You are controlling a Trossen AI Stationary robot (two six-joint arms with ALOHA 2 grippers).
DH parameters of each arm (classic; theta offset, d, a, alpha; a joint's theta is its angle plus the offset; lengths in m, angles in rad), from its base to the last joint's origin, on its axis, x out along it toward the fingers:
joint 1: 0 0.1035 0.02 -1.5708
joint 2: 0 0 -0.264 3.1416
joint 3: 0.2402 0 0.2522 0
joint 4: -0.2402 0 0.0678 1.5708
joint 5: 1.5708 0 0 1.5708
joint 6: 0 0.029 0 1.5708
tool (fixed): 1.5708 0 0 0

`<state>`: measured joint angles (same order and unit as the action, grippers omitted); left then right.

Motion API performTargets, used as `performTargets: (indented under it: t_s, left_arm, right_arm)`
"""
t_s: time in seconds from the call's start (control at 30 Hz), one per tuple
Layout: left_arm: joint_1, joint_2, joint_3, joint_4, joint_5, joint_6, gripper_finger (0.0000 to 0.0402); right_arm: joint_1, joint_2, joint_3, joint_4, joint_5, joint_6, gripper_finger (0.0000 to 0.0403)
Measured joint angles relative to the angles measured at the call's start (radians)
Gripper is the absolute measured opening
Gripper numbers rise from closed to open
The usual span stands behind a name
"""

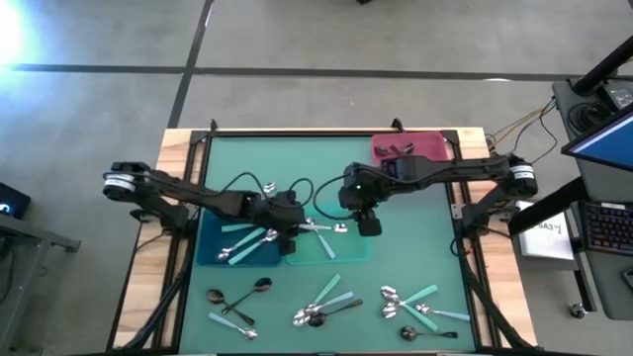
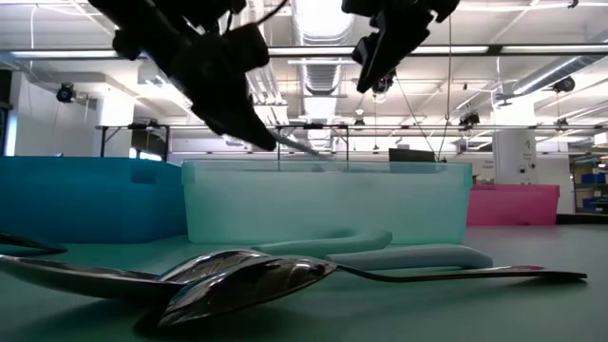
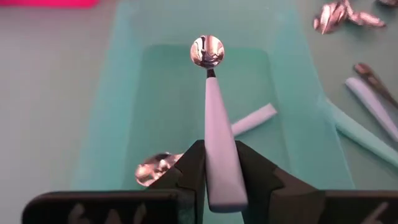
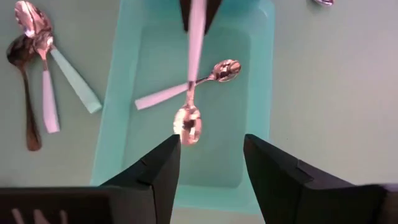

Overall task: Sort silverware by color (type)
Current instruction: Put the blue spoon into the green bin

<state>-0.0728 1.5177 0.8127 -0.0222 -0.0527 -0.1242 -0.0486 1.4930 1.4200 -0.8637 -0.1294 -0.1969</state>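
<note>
Above the translucent teal square bin (image 3: 124, 93), the left end effector (image 1: 287, 235) grips a pale-blue-handled silver spoon (image 3: 214, 124) by its handle — bowl pointing straight ahead, over the bin. Opposite, the right end effector (image 4: 211, 162) hangs spread, empty — farther from it.

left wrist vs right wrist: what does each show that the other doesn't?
Left wrist only: an edge of the pink bin.

Right wrist only: the right gripper open and empty above the bin, and three loose spoons on the mat beside it.

Both: the left gripper shut on a pale-blue-handled spoon, and the teal bin, with another pale-blue-handled spoon lying in it.
</note>
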Motion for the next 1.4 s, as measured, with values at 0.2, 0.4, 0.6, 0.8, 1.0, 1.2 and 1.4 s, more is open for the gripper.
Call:
performTargets:
  t_s: [0.2,0.4,0.6,0.8,1.0,1.2,1.4]
  left_arm:
    - [0.0,0.1,0.008,0.105,0.08,-0.015,0.0054]
    - [0.003,0.101,0.017,0.074,0.116,-0.067,0.0061]
    - [0.009,0.083,0.018,0.055,0.153,-0.071,0.0086]
    - [0.033,0.082,0.017,0.099,0.201,0.092,0.0103]
    - [0.097,0.016,0.019,-0.001,0.23,0.194,0.0096]
    - [0.191,-0.073,0.025,-0.238,0.226,0.193,0.0094]
    - [0.321,-0.123,0.0,-0.373,0.207,0.163,0.0094]
  right_arm:
    - [0.0,-0.047,0.0,-0.014,0.009,0.031,0.0153]
    - [0.0,-0.075,-0.001,-0.047,0.098,0.056,0.0149]
    - [-0.001,-0.081,-0.001,-0.062,0.106,0.067,0.0154]
    - [0.0,-0.081,-0.002,-0.099,0.106,0.122,0.015]
    - [0.0,-0.081,-0.014,-0.122,0.132,0.191,0.0141]
    - [-0.004,-0.081,-0.028,-0.126,0.275,0.248,0.0141]
    - [-0.056,-0.081,-0.032,-0.074,0.411,0.249,0.0143]
